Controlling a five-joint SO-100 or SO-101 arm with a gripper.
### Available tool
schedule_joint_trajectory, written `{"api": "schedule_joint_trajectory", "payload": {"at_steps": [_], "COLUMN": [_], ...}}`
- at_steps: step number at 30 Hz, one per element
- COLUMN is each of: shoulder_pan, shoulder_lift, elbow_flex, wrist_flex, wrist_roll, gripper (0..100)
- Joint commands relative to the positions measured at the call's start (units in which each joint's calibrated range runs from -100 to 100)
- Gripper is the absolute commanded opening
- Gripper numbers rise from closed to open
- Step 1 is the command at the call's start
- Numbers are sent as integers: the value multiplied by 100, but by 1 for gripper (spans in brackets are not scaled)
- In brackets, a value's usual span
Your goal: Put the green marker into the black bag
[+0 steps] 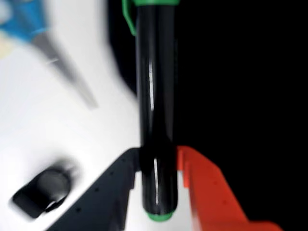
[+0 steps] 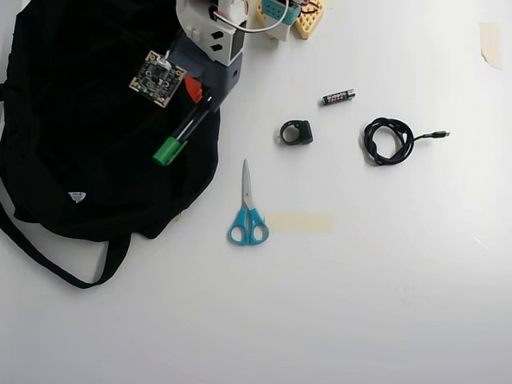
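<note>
Where scissors [image 2: 247, 214] lie — white table [image 2: 384, 280]

The overhead view is bright, even and sharp; the white bench [image 2: 384, 280] is nearly washed out and things cast only faint, soft shadows. The black bag [image 2: 72, 144] swallows detail into flat darkness. The wrist view is smeared by blur: the scissors [image 1: 43, 43] are streaked, and a long white glare line runs down the green marker [image 1: 156, 110].

The pincer [image 2: 198, 102] holds the green marker [image 2: 181, 134] over the black bag [image 2: 72, 128].
</note>
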Motion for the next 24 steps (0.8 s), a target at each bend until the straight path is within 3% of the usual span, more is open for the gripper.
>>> {"api": "schedule_joint_trajectory", "payload": {"at_steps": [1,6,13,16,22,24], "shoulder_pan": [711,1623,3261,3291,3089,2970], "shoulder_lift": [-303,-294,-162,71,627,627], "elbow_flex": [-107,-98,414,1394,1295,1295], "wrist_flex": [-13,-48,-1762,-2735,-3174,-3157], "wrist_roll": [9,57,67,67,67,67], "gripper": [2,2,2,2,3,15]}}
